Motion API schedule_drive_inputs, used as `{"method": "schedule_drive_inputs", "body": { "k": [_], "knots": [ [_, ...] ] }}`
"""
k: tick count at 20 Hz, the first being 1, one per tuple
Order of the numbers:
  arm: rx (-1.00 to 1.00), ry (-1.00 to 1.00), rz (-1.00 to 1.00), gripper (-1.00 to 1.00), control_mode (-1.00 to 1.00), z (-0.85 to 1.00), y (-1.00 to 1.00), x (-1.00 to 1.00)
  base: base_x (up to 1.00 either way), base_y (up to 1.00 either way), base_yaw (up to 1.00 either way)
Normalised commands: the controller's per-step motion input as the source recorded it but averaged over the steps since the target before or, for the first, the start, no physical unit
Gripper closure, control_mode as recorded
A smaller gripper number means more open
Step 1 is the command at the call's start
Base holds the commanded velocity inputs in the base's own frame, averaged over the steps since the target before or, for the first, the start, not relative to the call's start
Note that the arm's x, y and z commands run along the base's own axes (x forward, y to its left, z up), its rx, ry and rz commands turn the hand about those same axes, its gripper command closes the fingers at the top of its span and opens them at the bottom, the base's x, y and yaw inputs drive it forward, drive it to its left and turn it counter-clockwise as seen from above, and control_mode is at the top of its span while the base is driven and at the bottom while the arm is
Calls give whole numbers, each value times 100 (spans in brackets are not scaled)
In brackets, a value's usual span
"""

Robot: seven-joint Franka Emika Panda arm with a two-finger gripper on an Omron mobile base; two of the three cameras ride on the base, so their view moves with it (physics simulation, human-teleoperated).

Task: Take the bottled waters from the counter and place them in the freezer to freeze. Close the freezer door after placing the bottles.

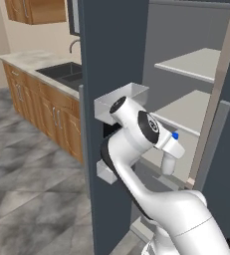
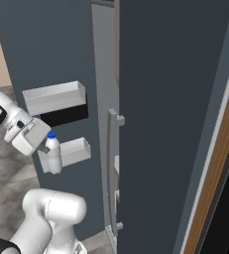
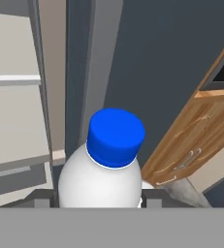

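1. Holding the blue-capped bottle [image 2: 53, 155] upright, the gripper [image 2: 42, 145] pinches it between its fingers, cap up; in the hand view the bottle [image 3: 106, 164] rises between the two dark fingertips, just in front of the camera.
2. In the right base view the bottle hangs in the air just in front of the lower clear bin [image 2: 71, 154] on the inside of the open freezer door [image 2: 41, 59], with the upper bin [image 2: 54, 96] above it.
3. In the left base view the blue cap [image 1: 175, 135] peeks out on the far side of the hand, near the pale inner shelves [image 1: 193, 63] of the freezer [image 1: 186, 30], which lie to the right.
4. The open door [image 1: 114, 45] stands edge-on to the left of the arm, its bins [image 1: 121, 99] facing the robot.
5. Far left, the counter [image 1: 27, 60] with its dark sink [image 1: 64, 70] runs over brown cabinets [image 1: 47, 112].
6. In the right base view a second dark door with a long grey handle [image 2: 112, 173] stands to the right of the bottle.
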Motion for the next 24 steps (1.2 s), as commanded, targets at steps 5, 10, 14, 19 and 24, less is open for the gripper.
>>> {"method": "schedule_drive_inputs", "body": {
  "k": [5, 10, 14, 19, 24],
  "knots": [
    [0, -1, 11, 100, -100, 1, -15, 15, 0, 0, 0],
    [-1, -3, 14, 100, -100, 27, -3, 17, 0, 0, 0],
    [0, -2, 7, 100, -100, 48, -37, 26, 0, 0, 0],
    [1, -4, 2, 100, -100, 82, -29, 20, 0, 0, 0],
    [0, 0, 0, 100, -100, 100, 0, 17, 0, 0, 0]
  ]
}}
